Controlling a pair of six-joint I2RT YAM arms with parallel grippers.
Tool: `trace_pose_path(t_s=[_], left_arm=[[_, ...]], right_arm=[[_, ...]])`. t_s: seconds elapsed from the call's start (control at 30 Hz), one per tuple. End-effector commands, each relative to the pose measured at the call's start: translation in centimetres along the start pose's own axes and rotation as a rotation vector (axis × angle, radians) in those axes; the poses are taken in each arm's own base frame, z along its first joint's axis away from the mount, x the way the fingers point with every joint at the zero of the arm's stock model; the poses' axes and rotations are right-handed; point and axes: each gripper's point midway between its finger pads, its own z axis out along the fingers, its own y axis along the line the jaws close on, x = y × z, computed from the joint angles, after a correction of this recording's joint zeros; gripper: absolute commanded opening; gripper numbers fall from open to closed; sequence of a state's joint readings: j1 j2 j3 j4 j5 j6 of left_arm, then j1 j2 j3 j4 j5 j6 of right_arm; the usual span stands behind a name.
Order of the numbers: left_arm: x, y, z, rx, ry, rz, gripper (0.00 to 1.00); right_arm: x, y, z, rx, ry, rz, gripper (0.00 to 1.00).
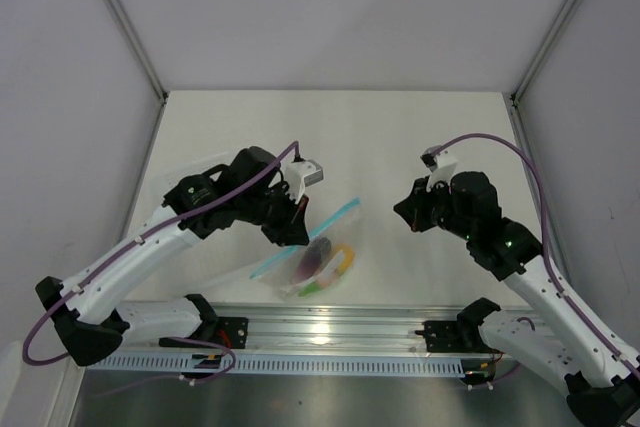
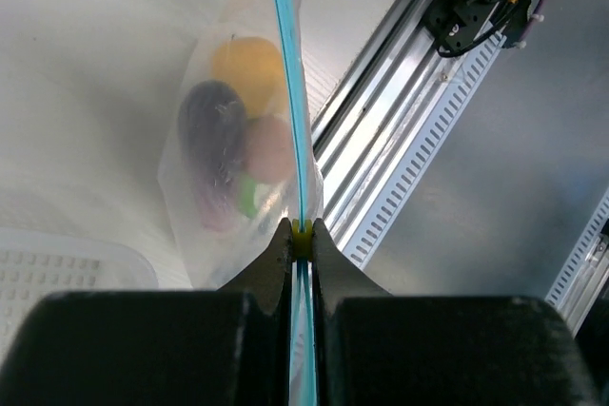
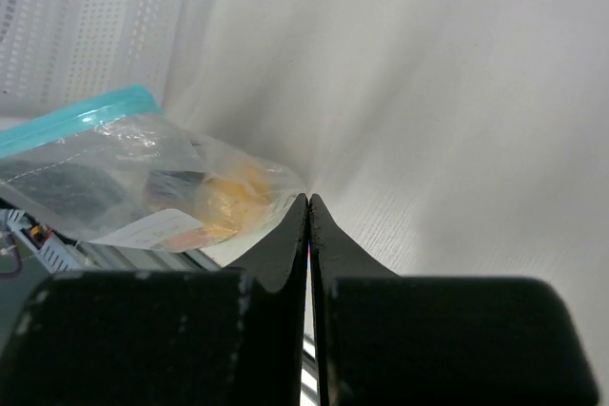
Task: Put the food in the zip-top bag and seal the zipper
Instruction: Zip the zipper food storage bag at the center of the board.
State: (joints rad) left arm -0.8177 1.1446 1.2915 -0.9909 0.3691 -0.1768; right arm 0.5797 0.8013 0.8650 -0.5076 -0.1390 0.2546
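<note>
The zip-top bag hangs from my left gripper over the table near the front rail, with the food inside it. Through the clear plastic the left wrist view shows a yellow piece, a purple one, a pink one and a bit of green. My left gripper is shut on the zipper, with a small yellow piece pinched between its tips on the blue strip. My right gripper is shut on nothing, hovering to the right of the bag and apart from it.
A white perforated basket sits to the left of the bag, partly under my left arm. The metal rail with both arm bases runs along the near table edge, just in front of the bag. Grey walls enclose the table.
</note>
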Motion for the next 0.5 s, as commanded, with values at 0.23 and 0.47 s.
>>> trace_pose_path(t_s=[0.23,0.47], left_arm=[[0.1,-1.6,-0.5,0.093,-0.028,0.006,0.01],[0.1,-2.2,-0.6,0.13,-0.034,0.012,0.01]], right_arm=[[-1.1,7.9,-1.5,-0.513,0.073,-0.043,0.56],[-1.8,9.1,-0.2,-0.628,0.101,-0.073,0.67]])
